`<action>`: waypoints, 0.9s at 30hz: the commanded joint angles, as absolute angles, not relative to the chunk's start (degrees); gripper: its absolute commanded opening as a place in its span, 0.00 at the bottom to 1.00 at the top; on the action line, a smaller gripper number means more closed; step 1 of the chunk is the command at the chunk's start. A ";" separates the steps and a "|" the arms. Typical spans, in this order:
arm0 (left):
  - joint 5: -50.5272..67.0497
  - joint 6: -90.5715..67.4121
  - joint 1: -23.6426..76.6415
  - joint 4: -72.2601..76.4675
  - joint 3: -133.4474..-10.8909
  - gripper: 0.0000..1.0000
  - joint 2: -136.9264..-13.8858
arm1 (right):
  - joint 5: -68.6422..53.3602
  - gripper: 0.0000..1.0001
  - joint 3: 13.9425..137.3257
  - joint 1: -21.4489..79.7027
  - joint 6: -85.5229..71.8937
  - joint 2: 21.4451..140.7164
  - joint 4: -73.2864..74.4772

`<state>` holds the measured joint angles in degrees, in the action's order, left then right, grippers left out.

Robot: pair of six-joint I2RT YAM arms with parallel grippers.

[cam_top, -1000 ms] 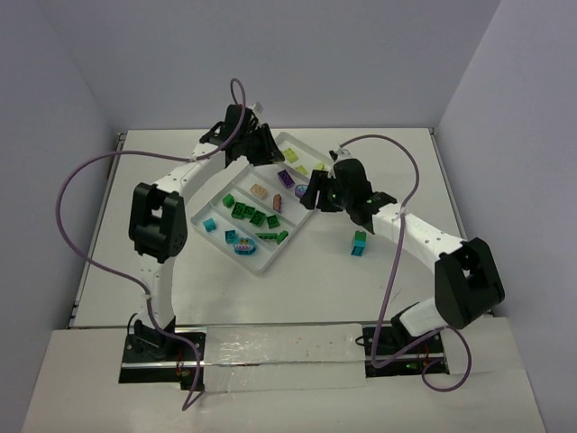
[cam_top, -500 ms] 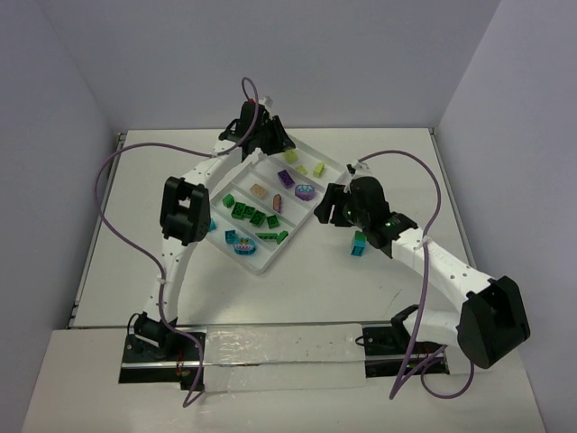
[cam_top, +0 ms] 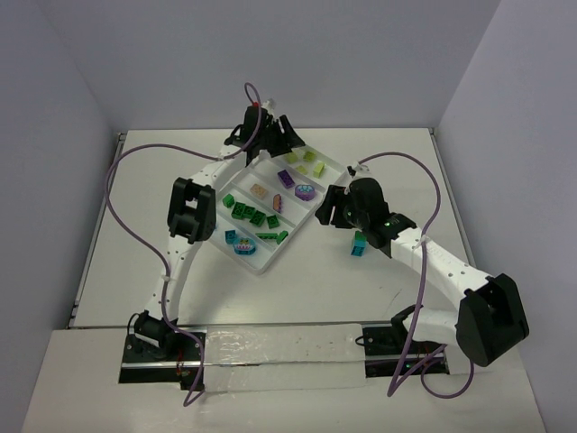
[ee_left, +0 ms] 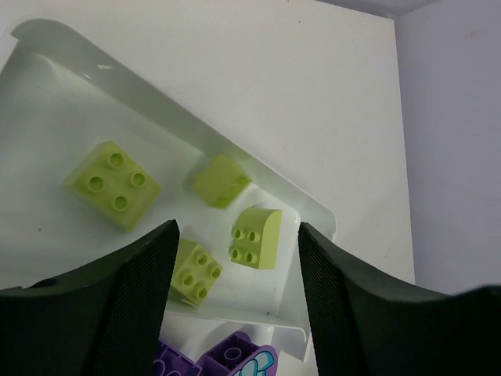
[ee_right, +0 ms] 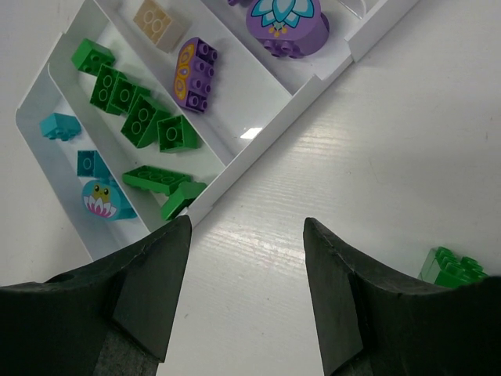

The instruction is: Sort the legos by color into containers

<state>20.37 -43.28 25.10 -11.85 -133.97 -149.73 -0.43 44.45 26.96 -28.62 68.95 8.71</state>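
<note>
We note the left end effector (ee_left: 237, 231) newly open and empty over the yellow-green bricks (ee_left: 112, 182): drop made. Right end effector (ee_right: 246, 227) open, empty; green-teal clump (cam_top: 359, 242) sits outside the tray (cam_top: 262, 269).

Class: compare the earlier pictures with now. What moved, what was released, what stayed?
The left gripper opened above the yellow-green bricks in the tray, apparently releasing one. The right gripper drew back off the tray toward the green-teal clump. Tray and clump stayed put.
</note>
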 commanded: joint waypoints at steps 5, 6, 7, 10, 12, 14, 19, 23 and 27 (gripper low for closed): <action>19.44 -38.68 26.01 -14.58 -131.78 0.67 -139.25 | 0.28 0.67 42.98 26.63 -28.48 66.98 7.30; 19.26 -37.90 26.05 -14.63 -130.47 0.66 -138.71 | 0.33 0.67 42.94 26.61 -28.51 66.90 7.29; 18.16 -36.87 26.30 -14.76 -124.45 0.64 -135.49 | 0.26 0.67 42.74 26.54 -28.65 66.49 7.31; 12.47 -33.00 27.66 -16.30 -113.13 0.64 -125.06 | 0.35 0.67 42.19 26.54 -28.65 65.40 7.12; 6.69 -30.44 29.77 -19.53 -105.96 0.65 -120.56 | 0.31 0.67 41.74 26.54 -28.83 65.00 6.81; 4.06 -29.46 32.09 -21.64 -102.69 0.66 -118.15 | -0.33 0.67 41.44 26.54 -29.10 64.92 6.41; -4.48 -28.81 36.07 -25.54 -97.71 0.65 -116.65 | -2.23 0.66 40.69 26.54 -29.66 64.00 6.10; -5.79 -29.64 36.78 -25.56 -94.94 0.61 -116.21 | -2.00 0.66 40.24 26.54 -29.87 62.54 6.60; -7.43 -30.60 37.63 -24.58 -91.88 0.61 -115.74 | -1.31 0.65 39.80 26.54 -29.97 60.81 7.49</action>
<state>-3.12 -30.57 37.80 -24.44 -93.27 -116.90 -2.15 40.32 26.96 -29.54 63.45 8.25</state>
